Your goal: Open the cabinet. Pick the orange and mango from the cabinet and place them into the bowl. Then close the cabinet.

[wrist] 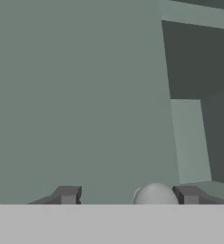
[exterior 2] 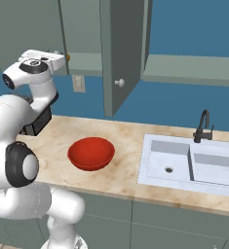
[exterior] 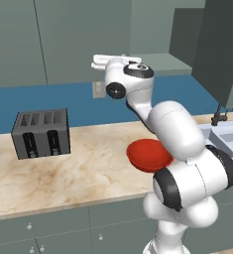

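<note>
Left base view: the arm rises from the lower right and reaches up toward the cabinet [exterior: 83,39] at about 12 o'clock; the hand sits in front of the lower part of the closed cabinet door and the finger tips cannot be made out here. One cabinet door [exterior: 222,49] stands swung out at 2 o'clock, with the interior shelf [exterior: 162,63] visible beside it. The bowl [exterior: 145,155] rests on the marble surface [exterior: 78,168], partly behind the arm; a dark toaster [exterior: 41,133] stands well apart at 9 o'clock. Right base view: the same open door hangs at 12 o'clock, its pale knob [exterior 2: 119,83] facing the camera. A small orange-yellow spot, apparently the orange [exterior 2: 67,57], shows just beyond the hand at the cabinet's lower edge, at 10 o'clock. The bowl sits upright on the surface, left of the sink [exterior 2: 189,163] and faucet [exterior 2: 202,126]. The mango cannot be identified in any view. Hand view: the end effector [wrist: 127,194] faces a closed flat door panel [wrist: 75,95]; the two finger tips [wrist: 68,194] stand apart at 6 o'clock, with a round pale knob [wrist: 155,194] between them, just beside the right-hand tip. The fingers bracket the knob without a visible clamp; whether they grip it cannot be told. The dark cabinet interior shows at 2 o'clock.
</note>
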